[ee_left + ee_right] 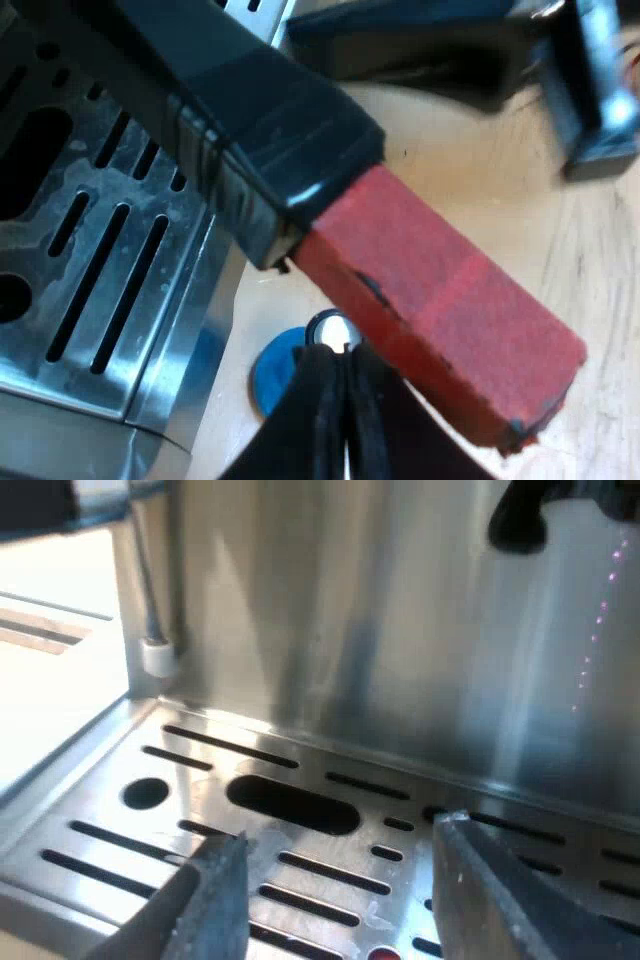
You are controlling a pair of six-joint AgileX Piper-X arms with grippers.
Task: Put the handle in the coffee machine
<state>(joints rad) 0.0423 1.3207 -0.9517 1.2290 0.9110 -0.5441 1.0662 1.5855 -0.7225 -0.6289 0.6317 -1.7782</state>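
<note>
Red-ended handle (400,270) near drip tray (100,270); probably blue tamper (272,368).

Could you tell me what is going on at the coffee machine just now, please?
The holder's dark handle, with its red end, reaches out past the espresso machine's drip tray. The left end effector sits close against the red end with its fingers pressed together, not clamped on the handle. A blue tamper lies on the wooden table beside the tray. The right end effector is open over the drip tray, facing the machine's steel front, holding nothing. Whether the holder is locked in cannot be seen.
</note>
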